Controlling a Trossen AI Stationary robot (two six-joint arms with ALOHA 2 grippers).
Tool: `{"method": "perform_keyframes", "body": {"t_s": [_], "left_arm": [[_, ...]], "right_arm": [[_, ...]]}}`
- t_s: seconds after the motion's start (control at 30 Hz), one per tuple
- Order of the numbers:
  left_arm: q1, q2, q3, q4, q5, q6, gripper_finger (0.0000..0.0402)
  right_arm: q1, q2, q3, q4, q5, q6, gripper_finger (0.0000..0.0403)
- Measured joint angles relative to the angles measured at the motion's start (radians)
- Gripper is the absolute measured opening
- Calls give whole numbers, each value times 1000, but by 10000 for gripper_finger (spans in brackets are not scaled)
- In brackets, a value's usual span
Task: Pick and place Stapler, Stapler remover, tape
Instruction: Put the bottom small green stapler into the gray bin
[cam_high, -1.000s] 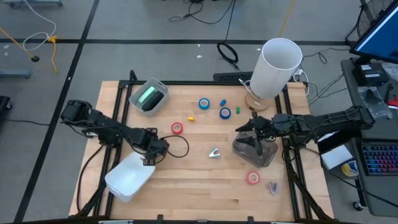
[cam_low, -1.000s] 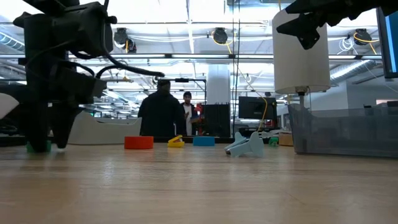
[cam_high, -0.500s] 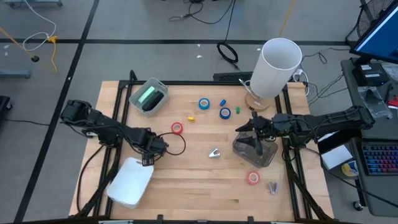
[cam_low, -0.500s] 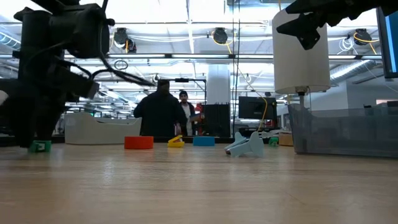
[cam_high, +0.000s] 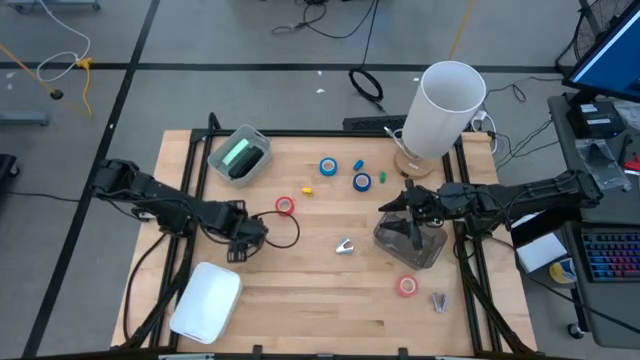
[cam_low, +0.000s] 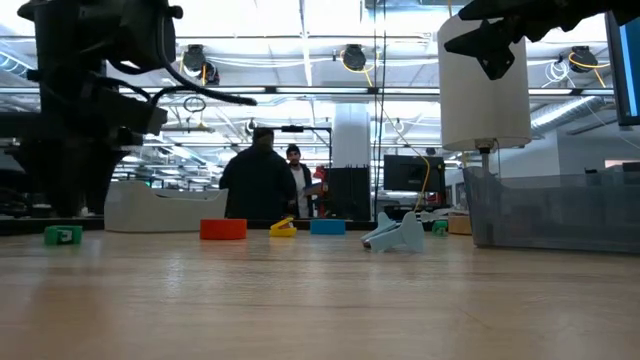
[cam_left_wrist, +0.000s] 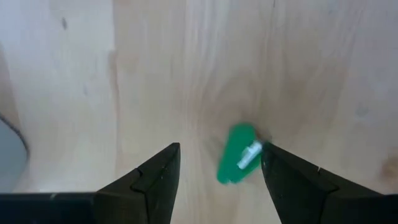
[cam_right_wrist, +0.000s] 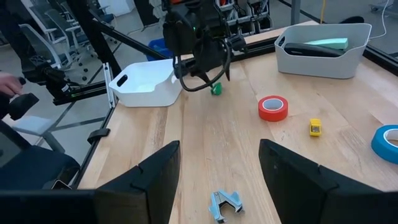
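My left gripper (cam_high: 240, 240) points down, open, at the table's left middle, a little above a small green piece (cam_left_wrist: 238, 155) that lies flat on the wood. My right gripper (cam_high: 397, 207) hangs open and level above a clear container (cam_high: 412, 246). Two red tape rolls (cam_high: 285, 206) (cam_high: 406, 286) and two blue ones (cam_high: 328, 166) (cam_high: 361, 181) lie flat on the table. A silvery stapler remover (cam_high: 345, 246) lies mid-table. A green stapler (cam_high: 239, 157) rests inside a grey bin (cam_high: 262, 143) at the far left.
A white bin (cam_high: 205, 300) sits by the near left edge, close to my left arm. A tall white cylinder (cam_high: 448, 105) stands at the far right. A second small metal piece (cam_high: 439, 300) lies near the right front. People stand beyond the table's far edge.
My left gripper has risen from the table, staying open; the green piece stays where it lay. The white bin has slid a little toward the near edge.
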Motion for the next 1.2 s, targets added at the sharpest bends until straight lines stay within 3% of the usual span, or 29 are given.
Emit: {"method": "perform_keyframes", "body": {"t_s": [0.3,0.83,1.2], "left_arm": [[47,1,-19,26,33,49,225],[11,2,-22,31,79,76,225],[29,138,-18,40,99,84,225]], "right_arm": [[0,0,0,0,0,0,210],[0,0,0,-4,-2,-8,210],[0,0,0,-5,-1,-8,210]]}}
